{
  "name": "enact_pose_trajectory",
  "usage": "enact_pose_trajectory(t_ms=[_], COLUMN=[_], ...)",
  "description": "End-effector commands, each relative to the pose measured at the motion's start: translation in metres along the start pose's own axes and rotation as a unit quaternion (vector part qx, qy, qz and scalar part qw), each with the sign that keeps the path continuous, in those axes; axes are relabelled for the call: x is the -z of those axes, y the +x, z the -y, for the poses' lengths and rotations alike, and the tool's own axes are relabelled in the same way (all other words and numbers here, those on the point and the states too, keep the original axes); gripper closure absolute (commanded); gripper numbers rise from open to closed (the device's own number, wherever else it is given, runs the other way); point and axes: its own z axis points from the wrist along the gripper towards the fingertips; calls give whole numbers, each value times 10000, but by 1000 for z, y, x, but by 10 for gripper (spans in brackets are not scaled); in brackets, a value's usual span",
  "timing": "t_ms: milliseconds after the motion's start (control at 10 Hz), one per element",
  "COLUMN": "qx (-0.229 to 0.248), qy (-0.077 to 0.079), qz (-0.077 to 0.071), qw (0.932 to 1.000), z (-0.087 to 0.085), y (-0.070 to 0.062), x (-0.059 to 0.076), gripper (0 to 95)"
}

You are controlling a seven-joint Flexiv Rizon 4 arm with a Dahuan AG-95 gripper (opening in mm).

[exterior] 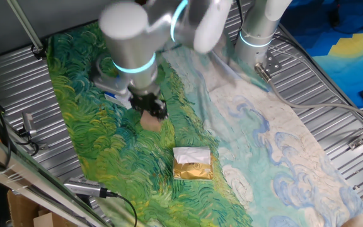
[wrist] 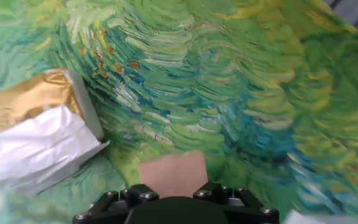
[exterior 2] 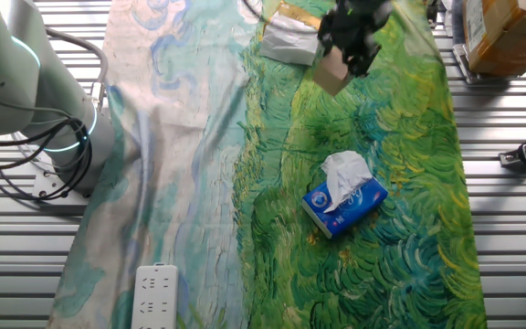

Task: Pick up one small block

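The small block [exterior: 151,121] is a plain tan wooden cube. It sits between the black fingers of my gripper [exterior: 150,111], which is shut on it and holds it above the green painted cloth. In the other fixed view the block [exterior 2: 333,72] hangs under the gripper [exterior 2: 347,46] near the top edge. In the hand view the block [wrist: 173,173] shows just beyond the gripper body, with the cloth well below it.
A gold-and-white packet [exterior: 192,162] lies on the cloth in front of the gripper; it also shows in the hand view [wrist: 36,134]. A blue-and-white tissue pouch [exterior 2: 344,195] lies mid-cloth. A white power strip [exterior 2: 156,296] lies at the cloth's pale end. Metal ribbed table [exterior: 307,69] surrounds the cloth.
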Motion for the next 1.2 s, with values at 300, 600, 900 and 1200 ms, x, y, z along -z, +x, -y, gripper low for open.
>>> enact_pose_trajectory(t_ms=[300, 600, 900, 1200], qx=[-230, -382, -522, -600], qy=[65, 173, 338, 356], qz=[-259, -332, -490, -468], qw=[9994, 9986, 9969, 9965], z=[2, -14, -39, -49], y=[40, 40, 39, 40], x=[121, 167, 197, 203], gripper=[950, 950, 950, 950])
